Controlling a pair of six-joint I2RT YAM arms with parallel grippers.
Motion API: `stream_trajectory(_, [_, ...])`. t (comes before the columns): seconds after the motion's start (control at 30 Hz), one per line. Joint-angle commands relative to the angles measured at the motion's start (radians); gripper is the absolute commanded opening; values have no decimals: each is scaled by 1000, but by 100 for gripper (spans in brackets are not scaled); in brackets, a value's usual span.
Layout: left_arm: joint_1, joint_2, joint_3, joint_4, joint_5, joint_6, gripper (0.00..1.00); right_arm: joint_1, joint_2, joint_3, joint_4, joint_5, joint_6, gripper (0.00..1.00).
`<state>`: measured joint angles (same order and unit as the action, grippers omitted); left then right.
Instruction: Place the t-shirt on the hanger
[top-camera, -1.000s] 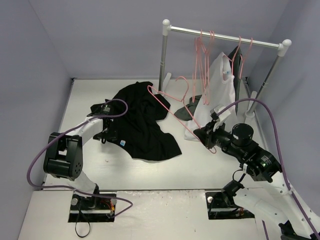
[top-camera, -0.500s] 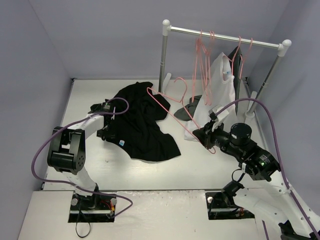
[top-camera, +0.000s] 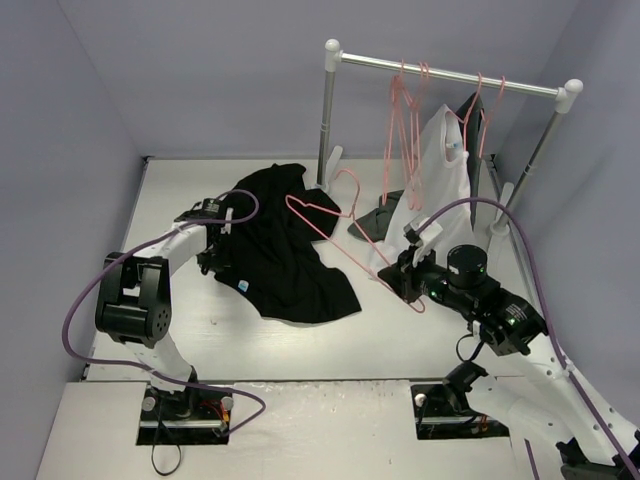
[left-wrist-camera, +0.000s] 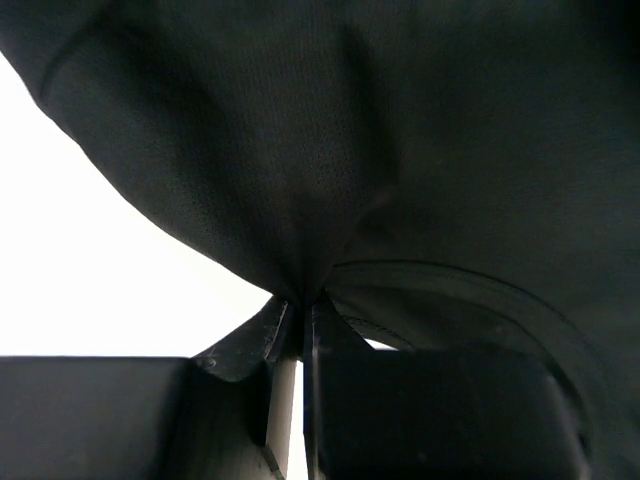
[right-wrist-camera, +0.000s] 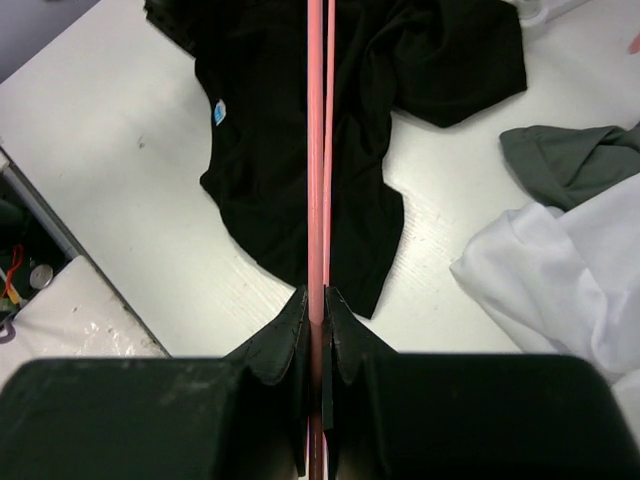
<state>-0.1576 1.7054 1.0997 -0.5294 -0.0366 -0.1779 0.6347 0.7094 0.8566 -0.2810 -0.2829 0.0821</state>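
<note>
Top view and both wrist views. **Change:** the left claw (left-wrist-camera: 297, 305), which stood apart a second ago, has now clenched on a fold of the black t-shirt (top-camera: 285, 255) at its left edge; in the left wrist view the fabric puckers into the seam between the closed jaws. Over the same second the right claw (right-wrist-camera: 316, 300) has barely moved the pink wire hanger (right-wrist-camera: 316, 150), and its far corner still lies over the right part of the shirt.

**Meaning:** I judge that both pieces are now secured and the threading step can begin. The shirt is not yet on the hanger.

**Location:** the t-shirt lies crumpled on the white counter (top-camera: 380, 340), left of centre, near the foot of the clothes rail (top-camera: 450, 75).

**Pose:** the left arm reaches far and inward, with its wrist low at the garment's left edge. The right arm stretches leftward across the counter, its claw clenched on the hanger's near corner, with the wire pointing away toward the shirt.
</note>
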Motion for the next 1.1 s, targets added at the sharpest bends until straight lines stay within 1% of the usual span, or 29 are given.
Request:
stream_trajectory(0.0, [12,-64,136,-107,31,-19,0,38,45,-2,75,-58,8,0])
stream_trajectory(0.07, [12,-70,185,-181,37,-29,0,67,71,-5,75,-59,5,0])
stream_trajectory(0.1, [12,-70,201,-182,37,-34,0,80,80,-7,75,-58,4,0])
stream_trajectory(0.2, [13,-66,262,-281,37,-49,0,130,113,-11,80,-41,5,0])
stream_trajectory(0.23, [13,-66,279,-282,37,-49,0,131,122,-11,81,-36,5,0])
stream_trajectory(0.3, [13,-55,306,-329,38,-60,0,171,138,-11,92,-35,11,0])
stream_trajectory(0.33, [13,-52,325,-348,71,-68,0,206,159,-11,106,-28,17,0])
stream_trajectory(0.4, [13,-50,342,-362,85,-88,0,251,191,-16,128,7,34,0])
stream_trajectory(0.47, [13,-49,353,-383,103,-100,0,340,219,-21,163,56,50,0])
stream_trajectory(0.6, [13,-46,367,-417,122,-112,0,421,271,-41,250,147,76,0])
stream_trajectory(0.77, [13,-50,376,-470,139,-108,0,446,321,-53,327,245,78,0])
stream_trajectory(0.9, [13,-58,376,-503,133,-94,0,447,361,-49,357,309,37,0])
stream_trajectory(1.07, [13,-62,382,-529,144,-82,0,447,431,-30,393,307,4,0])
